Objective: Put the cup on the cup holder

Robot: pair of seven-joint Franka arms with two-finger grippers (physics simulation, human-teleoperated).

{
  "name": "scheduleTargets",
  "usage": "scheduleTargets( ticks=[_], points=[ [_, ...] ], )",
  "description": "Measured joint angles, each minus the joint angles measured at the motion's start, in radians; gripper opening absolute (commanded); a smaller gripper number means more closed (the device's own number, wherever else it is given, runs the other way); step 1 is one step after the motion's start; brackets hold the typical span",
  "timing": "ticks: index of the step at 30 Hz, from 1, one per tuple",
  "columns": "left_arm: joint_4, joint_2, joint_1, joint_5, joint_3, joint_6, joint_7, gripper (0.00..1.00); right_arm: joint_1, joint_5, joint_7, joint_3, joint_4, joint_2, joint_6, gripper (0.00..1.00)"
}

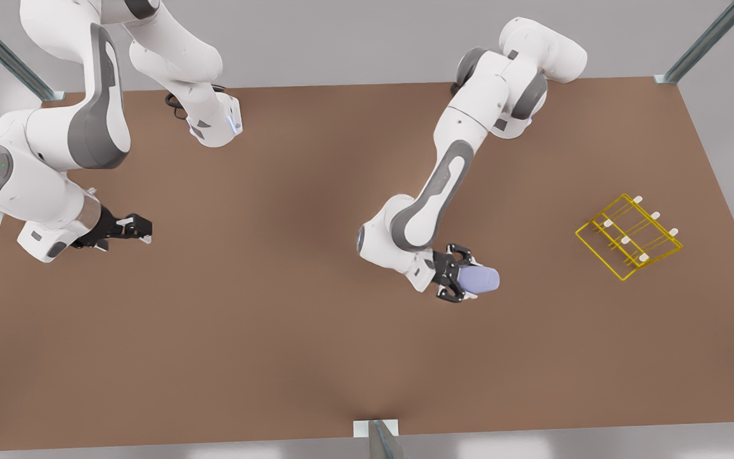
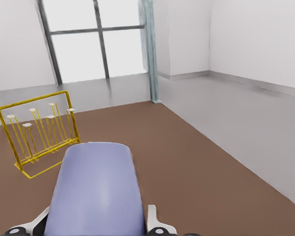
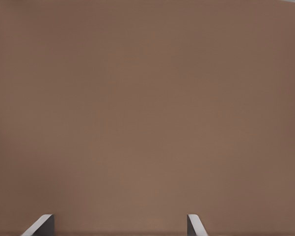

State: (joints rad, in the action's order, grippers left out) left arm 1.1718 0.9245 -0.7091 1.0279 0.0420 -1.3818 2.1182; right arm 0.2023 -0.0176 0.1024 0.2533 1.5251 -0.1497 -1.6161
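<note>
Between the left hand's (image 1: 458, 278) closed fingers lies the cup (image 1: 478, 278), sideways; right hand (image 1: 144, 229) waits wide.

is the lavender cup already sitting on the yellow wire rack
No, the lavender cup is clamped in the left gripper, well apart from the yellow wire rack toward the front view's right.

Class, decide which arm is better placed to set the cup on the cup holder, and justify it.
Left. Its end effector already grips the cup, pointed toward the cup holder. The right end effector waits open, far across the table.
</note>
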Motion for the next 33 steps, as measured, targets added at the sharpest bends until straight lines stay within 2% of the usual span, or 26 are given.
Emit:
scheduleTargets(
  ticks=[8, 17, 23, 33],
  points=[
    [0.155, -0.004, 0.108, 0.085, 0.028, 0.136, 0.068, 0.79, 0.003, 0.000, -0.001, 0.000, 0.000, 0.000, 0.001, 1.00],
    [0.284, 0.001, 0.330, 0.253, 0.030, 0.205, 0.174, 0.78, 0.003, 0.000, -0.001, 0.000, 0.000, 0.000, 0.003, 1.00],
    [0.336, -0.049, 0.313, 0.309, 0.029, 0.240, 0.244, 0.78, 0.002, 0.000, -0.001, 0.000, 0.001, 0.000, 0.005, 1.00],
    [0.562, -0.121, 0.380, 0.331, 0.030, 0.289, 0.376, 0.78, 0.004, 0.000, -0.001, 0.000, 0.002, 0.000, 0.005, 1.00]
  ],
)
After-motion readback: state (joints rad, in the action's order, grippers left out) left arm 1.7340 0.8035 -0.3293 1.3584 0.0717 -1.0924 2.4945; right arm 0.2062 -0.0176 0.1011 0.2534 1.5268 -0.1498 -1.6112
